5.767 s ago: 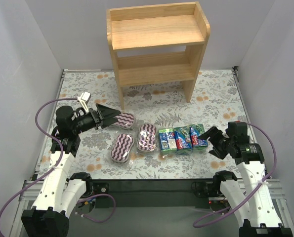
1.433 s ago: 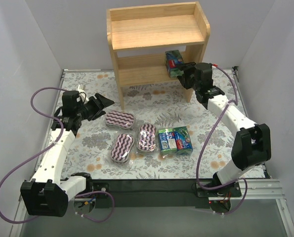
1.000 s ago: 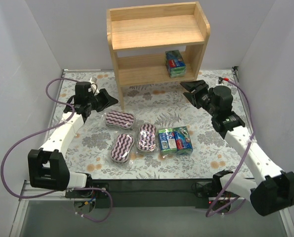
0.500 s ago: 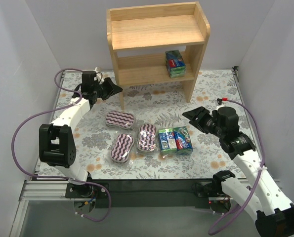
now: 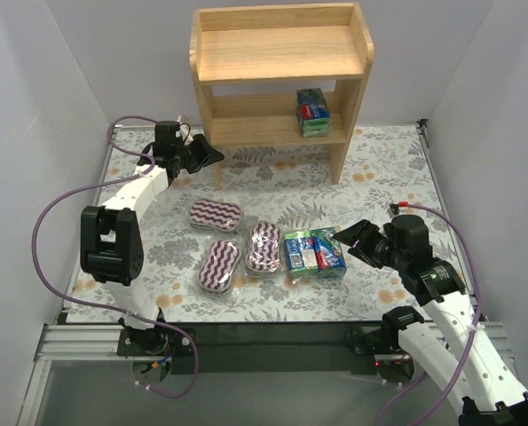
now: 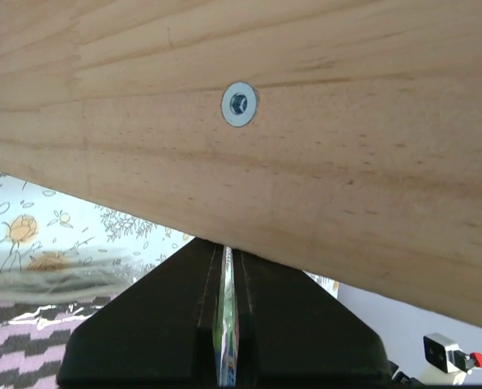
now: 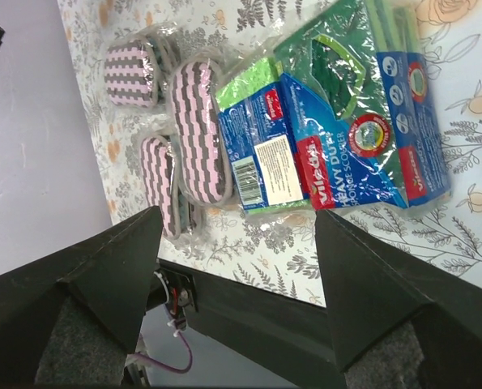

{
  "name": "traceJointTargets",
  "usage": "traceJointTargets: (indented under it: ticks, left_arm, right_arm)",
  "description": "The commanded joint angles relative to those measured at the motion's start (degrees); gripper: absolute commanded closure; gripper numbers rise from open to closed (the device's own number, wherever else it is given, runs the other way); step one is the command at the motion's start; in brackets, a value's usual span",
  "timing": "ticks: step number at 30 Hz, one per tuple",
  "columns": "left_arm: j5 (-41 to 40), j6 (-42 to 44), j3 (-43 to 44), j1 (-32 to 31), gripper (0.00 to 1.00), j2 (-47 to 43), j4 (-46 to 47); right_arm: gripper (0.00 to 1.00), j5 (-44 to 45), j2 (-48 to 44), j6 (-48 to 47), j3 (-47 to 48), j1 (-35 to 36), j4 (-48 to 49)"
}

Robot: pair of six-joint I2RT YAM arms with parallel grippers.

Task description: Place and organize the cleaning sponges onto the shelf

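The wooden shelf (image 5: 281,53) stands at the top centre of the overhead view, on the floral surface (image 5: 383,173). One green-blue-red pack (image 5: 313,112) sits on its lower tier, at the right end, close to the right side panel.

Two more packs (image 5: 315,251) lie side by side and touching, just right of the frame's centre. To their left are the purple-and-white striped pads in clear wrap. One pad (image 5: 264,246) lies just beside the packs. A second pad (image 5: 219,264) is to its lower left with the wraps touching, and a third pad (image 5: 216,215) lies crosswise above these two, a little apart.

The left fingers (image 5: 205,153) are at the upper left, just beside the shelf's left front leg and well above the surface. In the left wrist view they are clenched, with only a thin slit between them and nothing gripped. The wood of the shelf fills the upper part of that frame, with a screw (image 6: 238,104) near its top middle. Whether the tips touch the wood cannot be told.

The right fingers (image 5: 361,240) sit right of centre, just to the right of the two packs and pointing toward them. In the right wrist view they are released — spread wide, holding nothing — and the two packs show in the gap between them, with the three pads toward the upper left of that frame.
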Motion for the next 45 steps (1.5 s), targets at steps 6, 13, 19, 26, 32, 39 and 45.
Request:
traceJointTargets:
  ticks: [6, 13, 19, 26, 32, 39, 45]
  left_arm:
    - [-0.8, 1.7, 4.7, 0.7, 1.0, 2.1, 0.8]
    - [1.8, 0.2, 1.9, 0.7, 0.94, -1.6, 0.8]
    - [3.2, -1.3, -10.5, 0.8, 0.5, -16.9, 0.6]
    - [3.3, -5.4, -21.4, 0.7, 0.4, -32.4, -1.0]
    - [2.5, -6.2, -24.8, 0.6, 0.39, -40.4, -4.6]
    - [2.4, -5.2, -28.4, 0.6, 0.39, -45.9, -9.8]
    - [1.5, -4.1, -29.7, 0.7, 0.39, -48.8, -13.3]
  right_arm:
    - [0.28, 1.5, -2.1, -1.8, -1.9, -0.4, -4.9]
    - [0.27, -0.1, -2.0, -1.7, -4.5, -0.3, -7.1]
    - [0.26, -1.3, -3.1, 3.8, -9.4, -0.3, -6.4]
    - [0.29, -4.3, -2.4, 13.4, -14.3, -0.1, 3.1]
    - [0.35, -4.1, 1.3, 19.7, -16.0, -0.1, 10.5]
    - [0.51, 0.1, 6.9, 22.7, -16.3, 0.2, 14.0]
    - [0.63, 4.5, 9.8, 22.8, -16.0, 0.3, 14.5]
